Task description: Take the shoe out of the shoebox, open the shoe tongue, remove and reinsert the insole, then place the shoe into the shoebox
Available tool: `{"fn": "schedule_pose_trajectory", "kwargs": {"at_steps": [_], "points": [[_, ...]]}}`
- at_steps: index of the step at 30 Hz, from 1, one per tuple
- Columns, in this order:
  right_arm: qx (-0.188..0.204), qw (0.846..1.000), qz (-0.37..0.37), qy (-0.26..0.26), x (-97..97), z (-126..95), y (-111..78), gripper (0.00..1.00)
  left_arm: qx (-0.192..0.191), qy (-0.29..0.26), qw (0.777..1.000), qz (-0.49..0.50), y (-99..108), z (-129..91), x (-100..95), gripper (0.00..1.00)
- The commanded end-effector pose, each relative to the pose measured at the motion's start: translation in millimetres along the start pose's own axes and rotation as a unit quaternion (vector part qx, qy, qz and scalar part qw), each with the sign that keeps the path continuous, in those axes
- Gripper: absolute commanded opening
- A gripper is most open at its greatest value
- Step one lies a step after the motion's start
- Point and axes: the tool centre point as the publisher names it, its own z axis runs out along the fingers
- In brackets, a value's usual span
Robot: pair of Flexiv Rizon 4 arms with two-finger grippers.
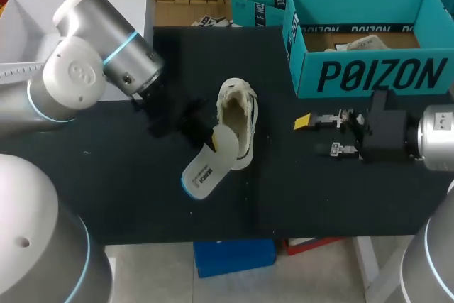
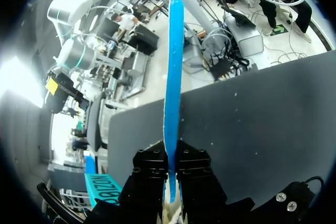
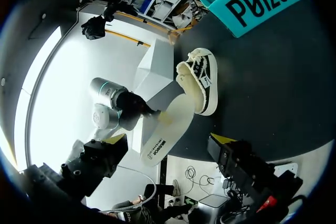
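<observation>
Head view shows the shoe lying on the black table, near the middle and well apart from the teal shoebox at the far right. Its long axis runs from the near edge toward the far edge, with the laced front pointing away and the heel toward the near edge. It sits upright on its sole, so the fleecy opening faces up and the striped side faces the right arm.

The insole is held in the air above the heel end of the opening. It slants toward the near edge and the left side, with its white printed face up and a blue rim around it.

The left gripper is closed on the insole. In the left wrist view both fingers press on its two faces, and it stands edge-on between them, reaching straight ahead as a thin blue line.

The right gripper hangs over the table between the shoe and the shoebox, pointing toward the shoe. Its fingers are spread wide with nothing between them.
</observation>
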Motion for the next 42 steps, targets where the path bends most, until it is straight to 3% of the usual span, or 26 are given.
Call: {"fn": "schedule_pose_trajectory", "kwargs": {"at_steps": [1,22,42], "points": [[0.0,1.0,0.0,-0.001,0.4,0.2,0.0,1.0,0.002,0.004,1.0,-0.001,16.5,6.8,-1.7,0.0],[0.0,1.0,0.0,-0.001,0.4,0.2,0.0,1.0,-0.028,0.017,0.999,0.013,72.0,18.4,0.1,0.0],[0.0,1.0,0.0,-0.001,0.4,0.2,0.0,1.0,-0.056,0.015,0.998,0.019,99.0,27.3,-0.4,0.0]]}}
